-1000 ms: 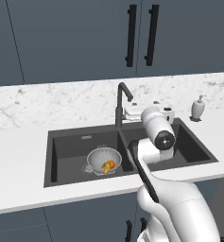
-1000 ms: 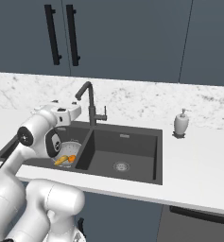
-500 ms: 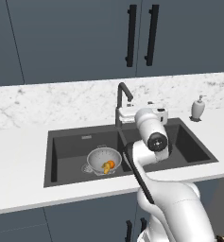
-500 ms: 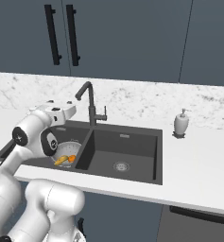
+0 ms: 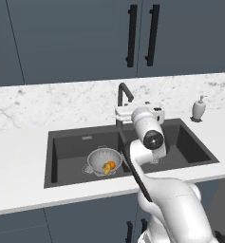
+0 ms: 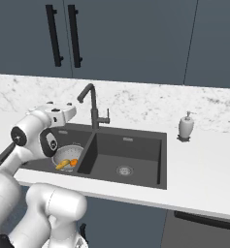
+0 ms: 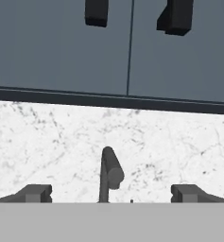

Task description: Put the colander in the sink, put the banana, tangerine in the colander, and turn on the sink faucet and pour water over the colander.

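**Claw wide at the faucet**

The claw (image 7: 111, 194) gapes wide, gripping nothing, the sink faucet (image 7: 109, 174) dead ahead between its fingertips. Below and to its left, the colander (image 5: 104, 160) sits in the sink (image 5: 66, 154), cradling banana (image 5: 106, 168) and tangerine (image 5: 112, 164).

White soap dispenser (image 5: 198, 108) on marble counter (image 5: 19, 156), dark cabinet doors (image 5: 76, 38) above with black handles (image 5: 131, 35).

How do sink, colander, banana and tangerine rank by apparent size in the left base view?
1. sink
2. colander
3. banana and tangerine: both tiny and overlapping inside the colander, too close to rank.
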Controlling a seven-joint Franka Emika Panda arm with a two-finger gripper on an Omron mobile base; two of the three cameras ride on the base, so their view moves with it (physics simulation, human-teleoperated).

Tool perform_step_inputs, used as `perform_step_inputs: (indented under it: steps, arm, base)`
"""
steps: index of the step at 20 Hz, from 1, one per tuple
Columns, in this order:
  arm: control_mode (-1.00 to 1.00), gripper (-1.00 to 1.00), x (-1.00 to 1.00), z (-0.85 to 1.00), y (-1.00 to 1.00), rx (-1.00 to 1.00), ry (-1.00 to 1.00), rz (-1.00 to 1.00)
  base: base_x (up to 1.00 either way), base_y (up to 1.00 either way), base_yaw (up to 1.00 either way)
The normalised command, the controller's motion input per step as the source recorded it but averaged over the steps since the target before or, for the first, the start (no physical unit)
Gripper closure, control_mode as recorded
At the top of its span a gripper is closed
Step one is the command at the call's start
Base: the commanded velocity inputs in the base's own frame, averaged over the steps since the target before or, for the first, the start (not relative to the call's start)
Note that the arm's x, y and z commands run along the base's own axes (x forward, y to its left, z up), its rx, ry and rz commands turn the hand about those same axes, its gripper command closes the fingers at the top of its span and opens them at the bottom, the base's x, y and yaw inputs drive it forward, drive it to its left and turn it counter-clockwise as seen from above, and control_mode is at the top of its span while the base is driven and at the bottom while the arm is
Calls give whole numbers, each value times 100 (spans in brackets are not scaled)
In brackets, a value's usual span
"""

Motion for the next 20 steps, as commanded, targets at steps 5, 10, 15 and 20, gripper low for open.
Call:
perform_step_inputs:
  steps: [5, 10, 15, 20]
  arm:
    - [-100, -100, 28, -18, -3, 0, 0, 0]
    - [-100, -100, 27, -30, -4, 0, 0, 0]
    - [-100, -100, 35, -28, -8, 0, 0, 0]
    - [-100, -100, 47, -15, -1, 0, 0, 0]
  base:
    - [0, 0, 0]
    - [0, 0, 0]
    - [0, 0, 0]
    - [0, 0, 0]
